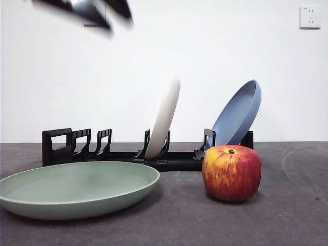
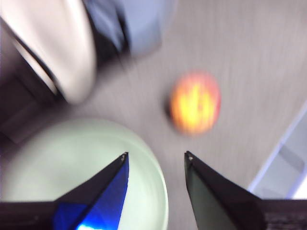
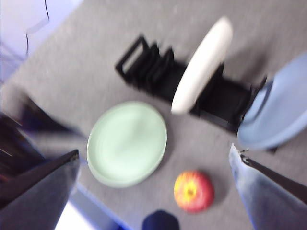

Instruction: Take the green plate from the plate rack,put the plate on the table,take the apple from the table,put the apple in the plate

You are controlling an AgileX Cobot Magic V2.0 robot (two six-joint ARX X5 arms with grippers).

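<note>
The green plate (image 1: 77,189) lies flat on the table (image 1: 287,215) at the front left, in front of the plate rack (image 1: 174,160). To its right the red and yellow apple (image 1: 231,173) stands on the table, apart from the plate. In the left wrist view my left gripper (image 2: 156,155) hangs open and empty over the green plate's (image 2: 72,163) rim, with the apple (image 2: 195,102) beyond it. My right gripper (image 3: 154,149) is wide open, high above the green plate (image 3: 127,143) and the apple (image 3: 193,191). A blurred black arm (image 1: 87,10) shows at the top left of the front view.
A cream-white plate (image 1: 164,118) stands upright mid-rack. A blue plate (image 1: 238,113) leans in the rack's right end, just behind the apple. The rack's left slots hold nothing. A wall socket (image 1: 310,17) sits high on the white wall.
</note>
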